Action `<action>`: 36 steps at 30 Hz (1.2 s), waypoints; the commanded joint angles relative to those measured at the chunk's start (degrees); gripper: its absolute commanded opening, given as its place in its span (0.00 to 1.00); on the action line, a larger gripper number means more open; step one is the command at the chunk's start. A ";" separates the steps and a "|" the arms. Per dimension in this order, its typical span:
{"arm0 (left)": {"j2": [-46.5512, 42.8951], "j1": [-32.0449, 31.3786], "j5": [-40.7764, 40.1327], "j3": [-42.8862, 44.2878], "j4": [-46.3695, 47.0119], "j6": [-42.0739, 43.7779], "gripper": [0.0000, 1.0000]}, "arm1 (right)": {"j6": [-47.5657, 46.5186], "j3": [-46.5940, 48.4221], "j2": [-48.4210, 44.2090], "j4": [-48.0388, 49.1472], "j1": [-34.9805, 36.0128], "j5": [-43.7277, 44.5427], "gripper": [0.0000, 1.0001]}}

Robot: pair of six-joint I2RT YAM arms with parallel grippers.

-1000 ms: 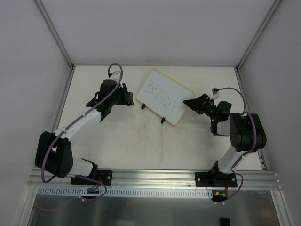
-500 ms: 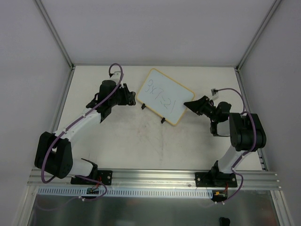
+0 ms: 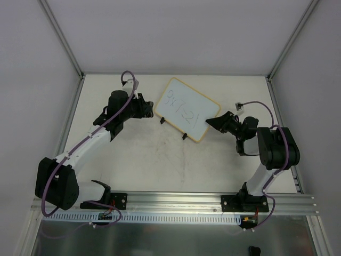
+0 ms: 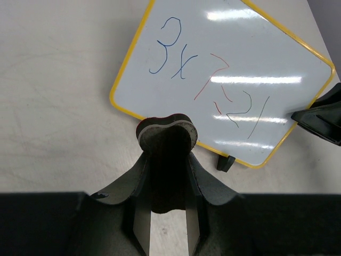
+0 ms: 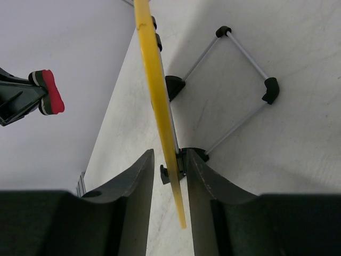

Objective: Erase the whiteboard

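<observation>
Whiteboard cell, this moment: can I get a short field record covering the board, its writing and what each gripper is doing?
board: small white rectangular whiteboard with yellow rim, propped on a wire stand on the pale table
writing: "3x7=21", unerased
left gripper: shut on a small red-backed felt eraser, beside the board's left edge
right gripper: fingers astride the board's right rim, slim gap showing

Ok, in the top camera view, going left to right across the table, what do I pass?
Left gripper holding the eraser → whiteboard → right gripper, fingers astride the board's right edge.
</observation>
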 commanded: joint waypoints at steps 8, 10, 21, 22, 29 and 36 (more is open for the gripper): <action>7.31 0.80 4.54 7.66 -1.04 2.10 0.00 | -1.39 -0.93 0.96 13.59 -0.55 1.20 0.22; 9.42 0.80 5.32 9.34 -0.95 2.89 0.00 | -1.48 -1.01 0.96 13.67 -0.64 1.20 0.22; 16.46 0.62 4.54 14.96 0.18 8.87 0.00 | -2.62 -1.45 0.79 13.76 -0.38 1.46 0.07; 16.55 0.53 4.54 14.97 0.71 9.13 0.00 | -2.79 -1.54 0.61 13.76 -0.29 1.55 0.06; 15.67 -0.17 3.84 14.62 4.05 11.68 0.00 | -4.11 -1.45 -0.01 13.67 0.15 1.20 0.00; 15.85 -0.26 5.33 14.35 5.64 13.35 0.00 | -6.75 -1.80 -0.71 13.50 1.47 1.38 0.00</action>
